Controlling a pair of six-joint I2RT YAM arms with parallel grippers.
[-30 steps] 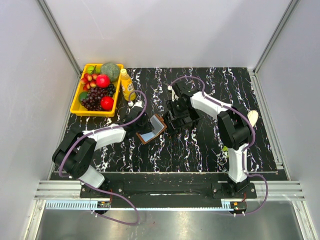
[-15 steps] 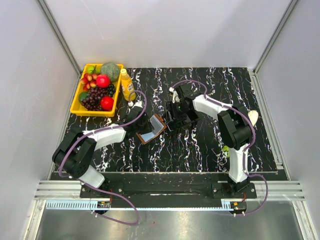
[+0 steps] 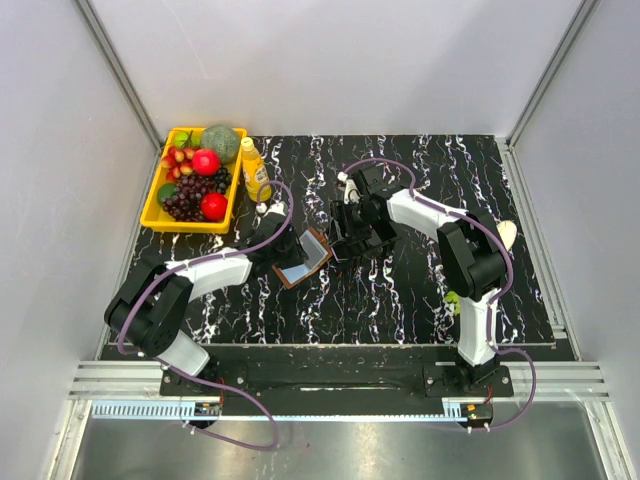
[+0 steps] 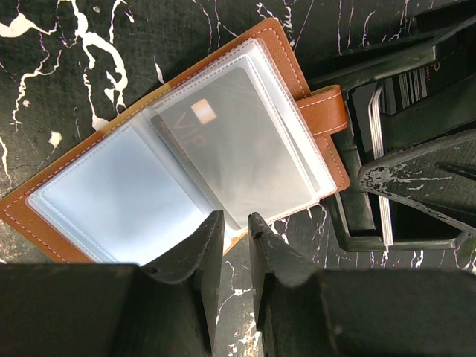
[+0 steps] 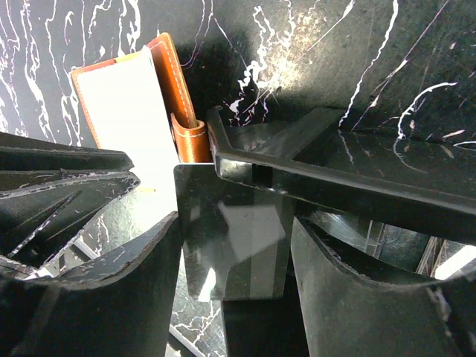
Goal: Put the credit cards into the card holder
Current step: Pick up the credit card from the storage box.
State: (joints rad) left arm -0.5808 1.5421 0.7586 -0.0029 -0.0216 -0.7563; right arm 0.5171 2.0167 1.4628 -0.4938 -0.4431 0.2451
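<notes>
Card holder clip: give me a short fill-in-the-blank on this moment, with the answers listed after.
1. The card holder is ___, its clear sleeves showing.
2. The pale card in one sleeve reads ___.
3. The left gripper pinches the edge of the ___, while the right gripper has a dark card between its fingers.
4. In the top view, the fruit lies in a ___ tray.
Missing words: open; VIP; card holder; yellow.

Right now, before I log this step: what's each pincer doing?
Left pincer: closed on an edge of the card holder.
Right pincer: open around a dark credit card.
</notes>
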